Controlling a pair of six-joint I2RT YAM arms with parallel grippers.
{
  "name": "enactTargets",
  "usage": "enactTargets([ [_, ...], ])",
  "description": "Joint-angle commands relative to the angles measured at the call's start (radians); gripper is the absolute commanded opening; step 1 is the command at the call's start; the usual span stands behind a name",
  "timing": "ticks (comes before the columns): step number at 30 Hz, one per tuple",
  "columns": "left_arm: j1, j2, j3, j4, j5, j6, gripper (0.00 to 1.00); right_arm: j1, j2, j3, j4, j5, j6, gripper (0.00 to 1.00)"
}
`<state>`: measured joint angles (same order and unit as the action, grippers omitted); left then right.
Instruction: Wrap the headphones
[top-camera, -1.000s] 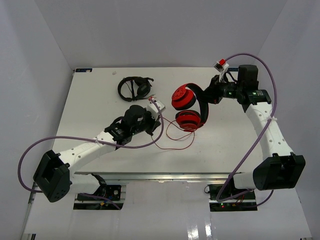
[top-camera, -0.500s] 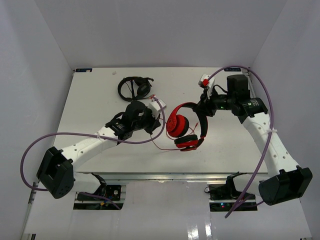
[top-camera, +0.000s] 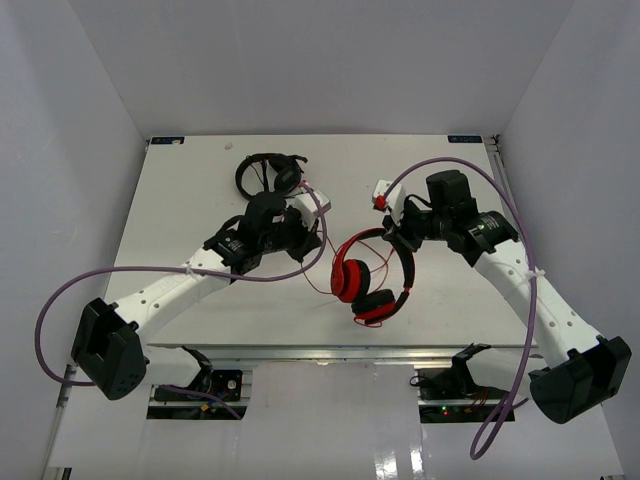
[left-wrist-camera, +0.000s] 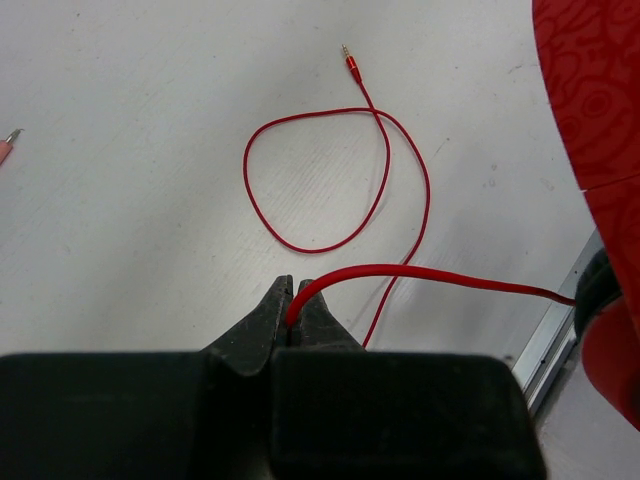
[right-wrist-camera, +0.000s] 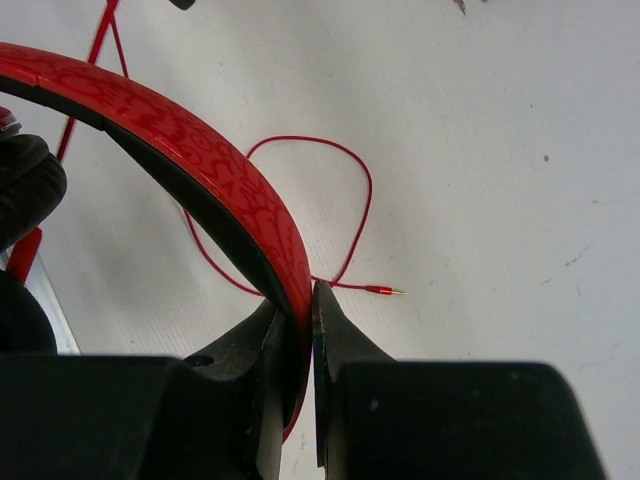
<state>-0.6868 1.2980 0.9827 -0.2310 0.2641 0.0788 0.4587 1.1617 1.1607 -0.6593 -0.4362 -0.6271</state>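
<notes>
The right arm (top-camera: 512, 276) suspends the headphones (top-camera: 350, 278) just over the desk's (top-camera: 180, 200) near middle, jaws clamped on the headband (right-wrist-camera: 190, 140), while the left arm's (top-camera: 170, 290) jaws pinch the cable (left-wrist-camera: 420, 268), apparently to tension it for winding.

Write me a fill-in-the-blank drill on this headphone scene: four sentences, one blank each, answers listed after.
1. The left gripper is shut on the thin red ____.
2. The right gripper is shut on the red headphones' ____.
3. The plug lies on the table, held by ____ gripper.
4. The smaller headphones near the table's far edge are all ____.

Missing words: cable; headband; neither; black.
</notes>
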Motion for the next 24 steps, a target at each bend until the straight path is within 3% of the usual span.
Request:
enactTargets([
  [1,0.006,-0.043,0.060,-0.038,0.029,0.009,0.00,0.044,-0.027,-0.011,0.045,0.085,-0.010,0.08],
  [10,0.007,-0.081,0.125,-0.110,0.026,0.024,0.00,0.069,-0.026,-0.031,0.067,0.204,-0.025,0.08],
  [24,0.006,-0.154,0.192,-0.204,-0.129,0.074,0.00,0.069,-0.041,-0.068,0.087,0.256,-0.049,0.08],
])
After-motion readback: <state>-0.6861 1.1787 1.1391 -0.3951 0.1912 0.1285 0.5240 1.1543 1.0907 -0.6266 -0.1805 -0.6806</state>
